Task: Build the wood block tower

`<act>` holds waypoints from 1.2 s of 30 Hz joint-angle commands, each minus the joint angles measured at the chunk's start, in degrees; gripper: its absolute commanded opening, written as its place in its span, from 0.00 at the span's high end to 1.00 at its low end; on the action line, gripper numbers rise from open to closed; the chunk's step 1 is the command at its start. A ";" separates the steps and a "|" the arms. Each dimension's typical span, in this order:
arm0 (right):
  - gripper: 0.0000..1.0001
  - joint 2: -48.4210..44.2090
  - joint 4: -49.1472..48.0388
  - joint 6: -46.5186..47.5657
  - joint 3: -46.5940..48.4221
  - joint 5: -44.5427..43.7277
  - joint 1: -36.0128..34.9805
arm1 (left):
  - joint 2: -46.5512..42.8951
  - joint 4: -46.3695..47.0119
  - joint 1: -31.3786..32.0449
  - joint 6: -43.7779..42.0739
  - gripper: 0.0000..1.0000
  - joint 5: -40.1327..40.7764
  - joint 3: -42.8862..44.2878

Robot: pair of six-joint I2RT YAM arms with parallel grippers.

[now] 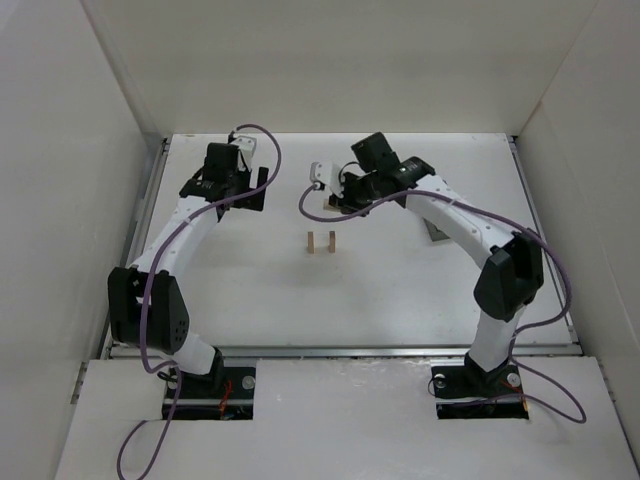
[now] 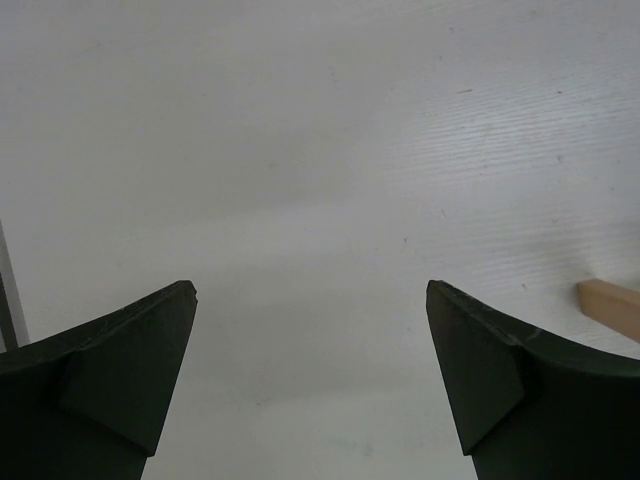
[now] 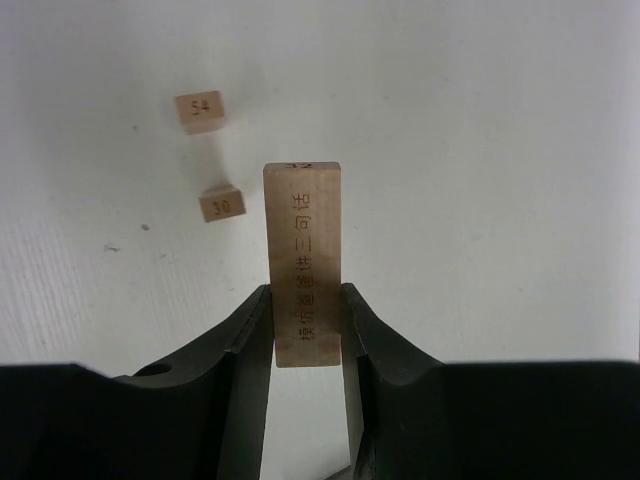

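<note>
Two short light-tan uprights (image 1: 311,243) (image 1: 330,242) stand side by side, a small gap apart, at the middle of the white table. In the right wrist view they are the blocks numbered 54 (image 3: 198,110) and 30 (image 3: 221,204), beyond and left of the jaws. My right gripper (image 3: 305,295) is shut on a flat plank (image 3: 303,240) with printed characters, holding its near end. In the top view this gripper (image 1: 336,204) hangs just behind the uprights. My left gripper (image 2: 310,290) is open and empty over bare table, at the back left (image 1: 242,193).
A tan wooden end (image 2: 610,306) shows at the right edge of the left wrist view. A dark grey object (image 1: 437,232) lies partly under the right arm. White walls enclose the table on three sides.
</note>
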State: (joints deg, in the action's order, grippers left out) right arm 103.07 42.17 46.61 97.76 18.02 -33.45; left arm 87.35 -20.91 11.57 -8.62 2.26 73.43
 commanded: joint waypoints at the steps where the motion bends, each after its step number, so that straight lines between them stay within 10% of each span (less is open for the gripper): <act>1: 1.00 3.27 4.85 5.42 3.93 0.44 -2.31 | -3.06 1.22 -0.59 6.68 0.01 5.81 -2.93; 36: 1.00 13.38 5.99 8.50 7.98 3.69 -7.77 | -3.59 4.12 -0.59 8.53 0.01 7.23 -8.56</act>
State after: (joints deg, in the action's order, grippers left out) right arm 115.63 47.86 54.28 104.66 19.94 -40.58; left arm 86.43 -17.87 11.14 -0.49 9.76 65.80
